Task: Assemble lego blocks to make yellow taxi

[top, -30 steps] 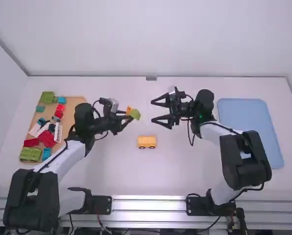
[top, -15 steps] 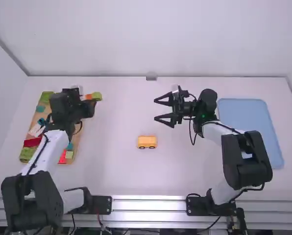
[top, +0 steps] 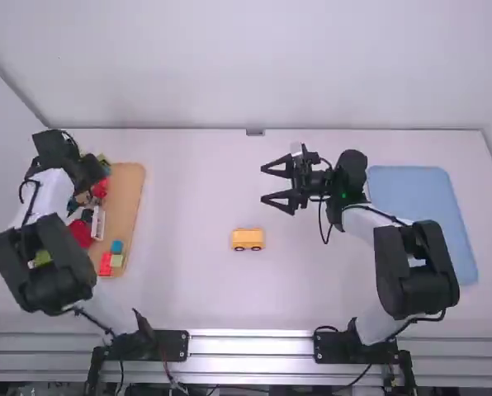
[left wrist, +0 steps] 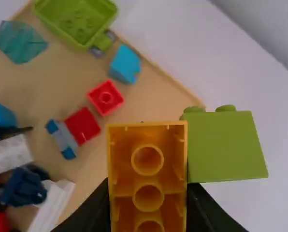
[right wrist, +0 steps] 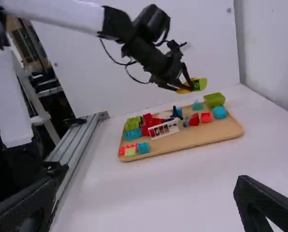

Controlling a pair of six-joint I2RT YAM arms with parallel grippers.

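Left end effector (top: 97, 170) has it, folks: an orange brick (left wrist: 147, 169) clamped between its two fingers, hollow underside facing the wrist camera! And right up against that brick rides a lime-green block (left wrist: 226, 147), studs along one edge, both held above the far part of the wooden tray (top: 132, 198). The grip is closed down to the width of the brick.

Over to the right end effector (top: 267, 184), wide open and holding nothing, fingers well apart above the tabletop (top: 312, 280). Its own wrist view shows the same, a finger at each lower corner.

And centre stage, the yellow vehicle (top: 248, 238), upright on its dark wheels on the tabletop, between the two arms and nearer the camera than the right end effector!

What a spread on that tray! A green tub-shaped piece (left wrist: 74, 21), a clear teal piece (left wrist: 20, 42) near it, then a bright blue piece (left wrist: 124, 64) just beside a small red brick (left wrist: 105, 97), with a larger red piece (left wrist: 83, 125) close by. A white rail-like piece (top: 98, 223) lies farther along, and by the tray's near end sit a little blue block (top: 117, 247) and a red block (top: 105, 264). Away on the far right of the tabletop, a flat blue tray (top: 419, 206).
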